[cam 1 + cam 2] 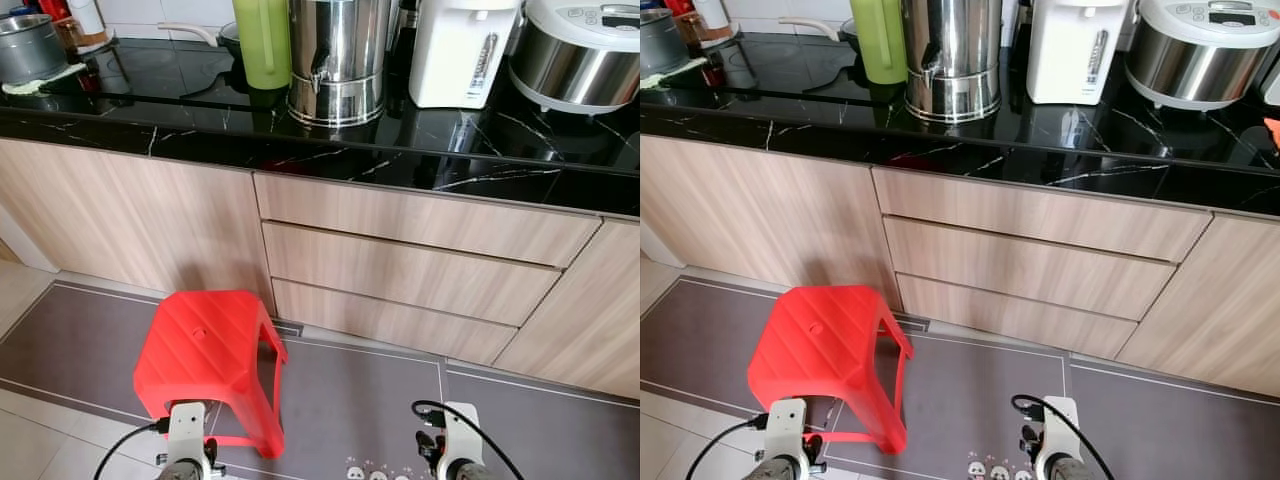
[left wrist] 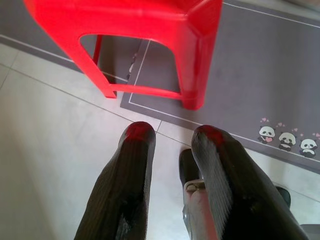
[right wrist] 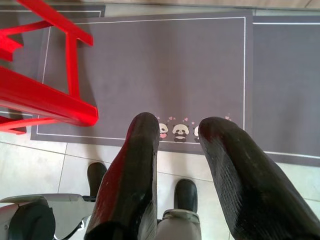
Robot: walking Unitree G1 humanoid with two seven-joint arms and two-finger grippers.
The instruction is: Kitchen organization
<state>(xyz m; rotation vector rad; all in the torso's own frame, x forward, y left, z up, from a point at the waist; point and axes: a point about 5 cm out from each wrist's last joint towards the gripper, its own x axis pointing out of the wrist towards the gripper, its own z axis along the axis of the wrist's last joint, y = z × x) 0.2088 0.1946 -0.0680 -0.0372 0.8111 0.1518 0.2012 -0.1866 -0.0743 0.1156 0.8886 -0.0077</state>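
A black marble counter (image 1: 330,150) carries a green jug (image 1: 262,42), a steel urn (image 1: 338,58), a white water boiler (image 1: 462,52) and a rice cooker (image 1: 580,52). Three wooden drawers (image 1: 410,270) sit below it. Both arms hang low at the picture's bottom edge. My left gripper (image 2: 172,137) points at the floor near the red stool, open with nothing between its fingers. My right gripper (image 3: 177,127) hangs over the grey mat, open and holding nothing.
A red plastic stool (image 1: 208,355) stands on the grey floor mat (image 1: 370,400) just left of the drawers. A steel pot (image 1: 28,45) on a cloth sits at the counter's far left. Pale floor tiles (image 2: 60,130) lie beside the mat.
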